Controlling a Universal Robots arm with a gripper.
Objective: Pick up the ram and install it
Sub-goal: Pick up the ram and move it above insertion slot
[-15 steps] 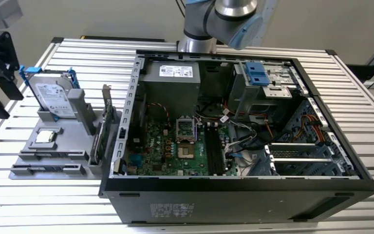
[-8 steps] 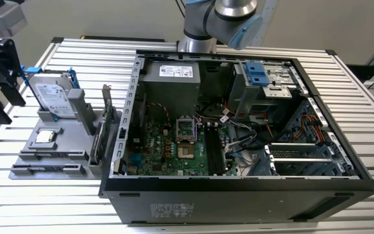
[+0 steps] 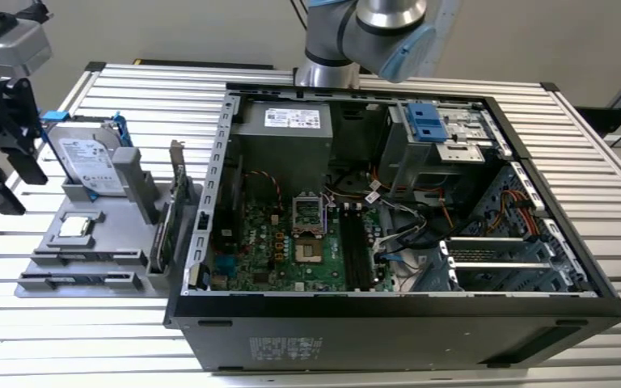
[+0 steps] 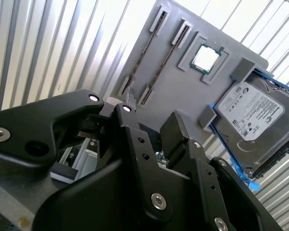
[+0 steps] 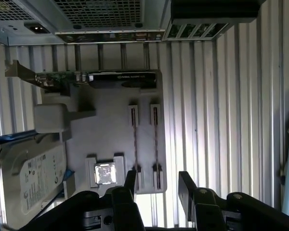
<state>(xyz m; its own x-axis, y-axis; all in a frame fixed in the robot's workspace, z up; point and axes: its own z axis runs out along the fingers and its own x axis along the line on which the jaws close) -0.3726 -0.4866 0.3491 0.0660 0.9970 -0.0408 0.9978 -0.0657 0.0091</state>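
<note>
Two ram sticks stand on edge in slots of the grey holder (image 5: 111,139): one ram stick (image 5: 134,144) and a second ram stick (image 5: 155,144) beside it. In the second wrist view they are thin dark strips (image 4: 166,60) on the holder (image 4: 183,96). In the exterior view they lie along the holder's near edge (image 3: 84,257). My gripper (image 5: 158,182) hovers above that end of the holder, open, with nothing between its black fingers (image 4: 130,108). It hangs at the exterior view's far left (image 3: 19,187).
The holder also carries a silver hard drive (image 3: 84,162) with blue rails, a processor chip (image 5: 105,173) and an upright card with a metal bracket (image 5: 101,78). The open computer case (image 3: 397,315) lies to the exterior view's right, its motherboard memory slots (image 3: 354,250) exposed.
</note>
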